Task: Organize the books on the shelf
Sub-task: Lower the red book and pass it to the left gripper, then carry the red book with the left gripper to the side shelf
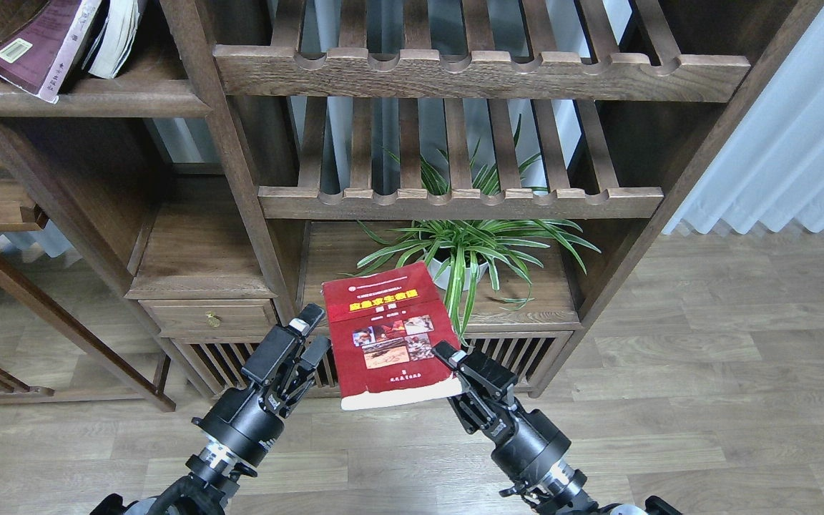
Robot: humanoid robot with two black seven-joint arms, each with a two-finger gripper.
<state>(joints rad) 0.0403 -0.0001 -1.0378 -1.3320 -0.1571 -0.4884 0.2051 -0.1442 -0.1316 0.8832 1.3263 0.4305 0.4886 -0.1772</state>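
The red book (389, 333) hangs in the air in front of the wooden bookcase, cover facing up and tilted, its white page edge toward the near side. The right end effector (455, 372) is clamped on the book's near right corner: one finger lies on top of the cover, the other goes under the pages. The left end effector (315, 332) sits just beside the book's left edge with its two fingers parted and nothing between them; whether a fingertip touches the cover edge cannot be told.

Far up at the left, the shelf (90, 96), a flat dark brown board with a rounded front edge, carries two other books. The maroon book (36, 46) leans steeply with its lower corner hanging over the shelf's front edge, a small pale label on its cover. Just to its right the pale book (117, 36) leans the same way, page edges showing.

Behind the red book, on a lower board of the bookcase, stands a potted plant (466, 247) with long striped green leaves; its white pot is partly hidden by the book's far right corner. Above it run two slatted racks (462, 204) with notched front rails. A small drawer (208, 316) with a brass knob sits to the left of the left end effector. A pale curtain (791, 143) hangs at the far right above the wood floor (727, 372).
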